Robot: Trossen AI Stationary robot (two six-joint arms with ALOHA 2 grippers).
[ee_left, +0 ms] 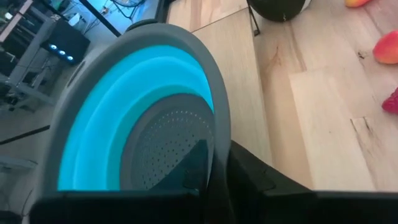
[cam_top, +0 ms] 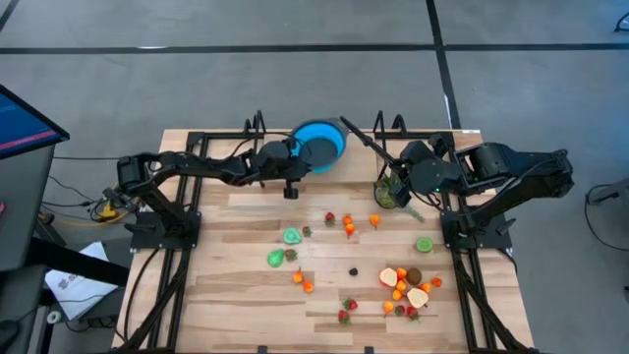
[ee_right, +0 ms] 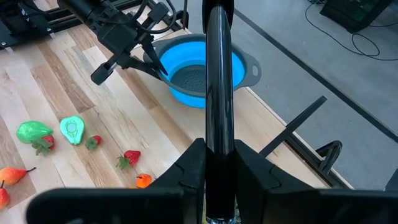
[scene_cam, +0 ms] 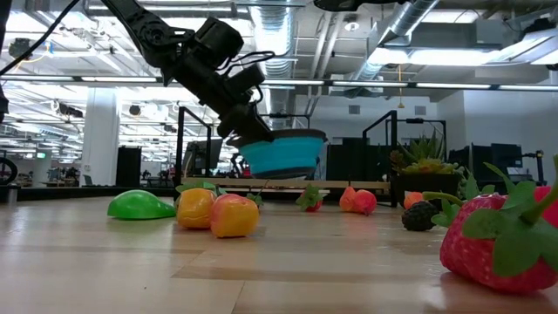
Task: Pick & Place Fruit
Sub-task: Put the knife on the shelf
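The left gripper (cam_top: 298,157) has its jaws clamped narrow on the grey rim of the blue bowl (cam_top: 319,146) at the far edge of the worktop (cam_top: 236,295), with it still about level on the wood. The right gripper (cam_top: 393,169) sits by the far right corner with its jaws shut on a long black rod (ee_right: 217,93) that slants up and back toward the bowl; the spiky green plant (cam_top: 391,195) lies just beside it.

No fruit is picked yet. The fruit (cam_top: 405,288) is strewn across the middle and near right of the worktop: strawberries, orange pieces, a green pear (cam_top: 276,258), a lime (cam_top: 424,245), peach halves. My guess is the step in hand is placing the bowl as the container, so the next move calls for shifting it a little to the left along the far edge and letting it go, well apart from the loose pieces so none get knocked away.

The rod crosses close by the bowl's right side and could foul that path
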